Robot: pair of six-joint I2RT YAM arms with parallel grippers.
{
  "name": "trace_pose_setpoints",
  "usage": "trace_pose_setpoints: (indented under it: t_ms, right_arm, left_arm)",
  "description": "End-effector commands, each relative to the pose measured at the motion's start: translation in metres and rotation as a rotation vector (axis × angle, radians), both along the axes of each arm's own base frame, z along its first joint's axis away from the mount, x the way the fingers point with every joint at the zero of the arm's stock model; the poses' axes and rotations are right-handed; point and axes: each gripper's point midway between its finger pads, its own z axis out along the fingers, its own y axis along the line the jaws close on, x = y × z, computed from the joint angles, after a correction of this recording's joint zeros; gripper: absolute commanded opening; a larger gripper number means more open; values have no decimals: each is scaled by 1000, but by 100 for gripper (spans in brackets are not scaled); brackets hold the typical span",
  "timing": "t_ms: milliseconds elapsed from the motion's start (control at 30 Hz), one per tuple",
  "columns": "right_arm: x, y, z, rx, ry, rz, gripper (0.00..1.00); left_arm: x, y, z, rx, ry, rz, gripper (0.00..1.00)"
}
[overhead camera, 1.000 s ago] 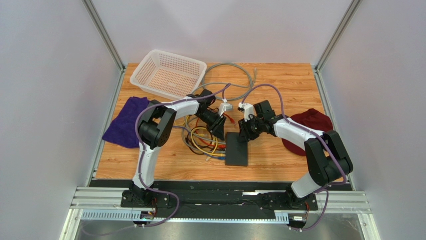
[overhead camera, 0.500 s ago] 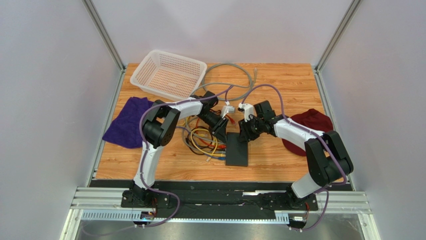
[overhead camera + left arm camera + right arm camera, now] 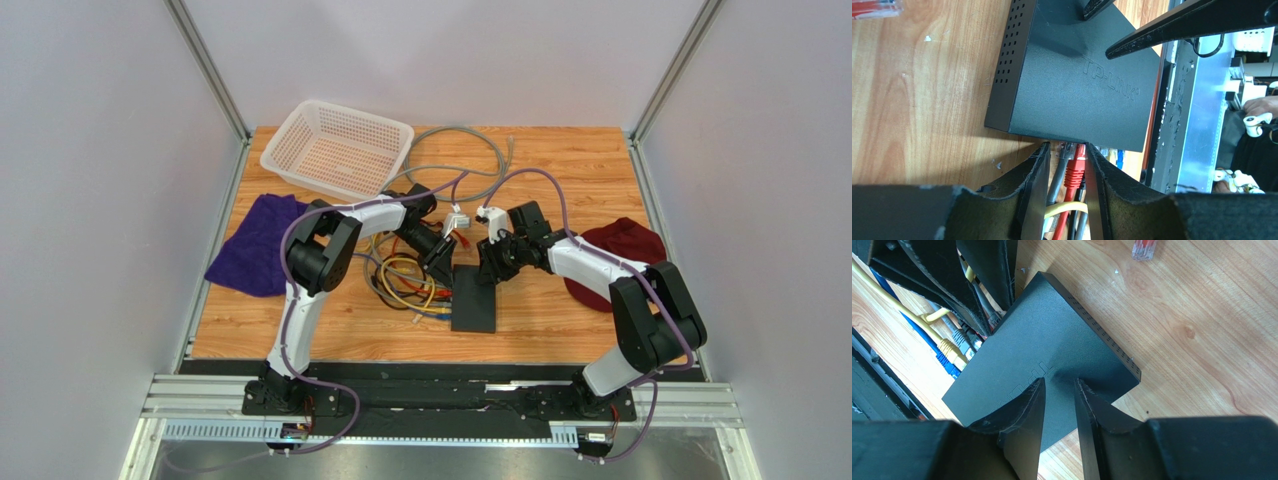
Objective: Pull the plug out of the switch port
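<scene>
The flat matte black switch box [image 3: 1072, 95] lies on the wooden desk [image 3: 917, 90]. Left gripper [image 3: 1067, 172] jaws bracket the red plug [image 3: 1074, 172] at its port; whether they pinch it is unclear. Right gripper [image 3: 1058, 405] jaws press the switch's top, parted slightly.

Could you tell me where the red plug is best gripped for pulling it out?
Grip the red plug on its two long flanks, coming from the cable side, away from the switch. Its body sticks straight out of the socket edge, and the left pincer already brackets it.

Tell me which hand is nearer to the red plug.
Left. The left hand has its fingers on either side of the red plug; the right hand rests on the switch top.
</scene>
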Motion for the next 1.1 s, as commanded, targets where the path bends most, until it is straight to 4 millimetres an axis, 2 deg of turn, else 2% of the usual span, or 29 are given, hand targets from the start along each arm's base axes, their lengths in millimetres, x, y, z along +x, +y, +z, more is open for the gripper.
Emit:
trace_pose_setpoints:
  t_ms: [0,533,733,833,1067]
  right_arm:
    - [-10,-16,-15,-78,34,-11,36]
    - [-9,-15,-17,-75,38,-11,36]
    - [-10,-15,-18,-77,41,-13,36]
    - [-10,-15,-18,-76,43,-12,36]
    - [-9,-15,-19,-75,44,-15,36]
  left_arm:
    - [-11,5,-22,23,-9,-50,40]
    - [-4,6,-28,52,-23,-31,34]
    - [-1,6,-32,63,-37,-26,20]
    - [0,8,-35,70,-47,-22,2]
    - [1,8,-35,70,-58,-27,0]
